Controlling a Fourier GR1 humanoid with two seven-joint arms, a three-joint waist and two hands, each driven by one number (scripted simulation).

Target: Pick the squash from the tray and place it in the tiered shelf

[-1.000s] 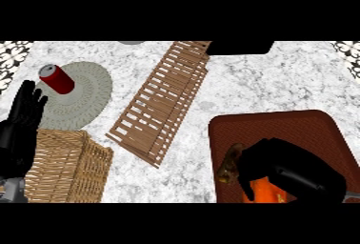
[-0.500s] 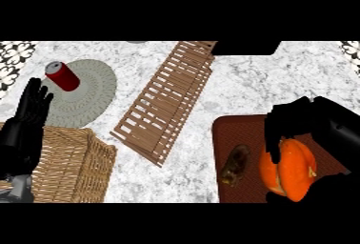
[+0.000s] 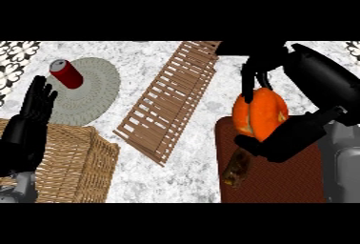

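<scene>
Orange squash (image 3: 260,114) is clasped in the right hand (image 3: 295,128) above the tray (image 3: 281,181); left hand (image 3: 28,124) relaxed.

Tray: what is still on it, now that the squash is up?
A small brown item lies on the tray near its left edge. The right hand, curled round the orange squash, covers the tray's upper part, so anything beneath cannot be seen.
</scene>
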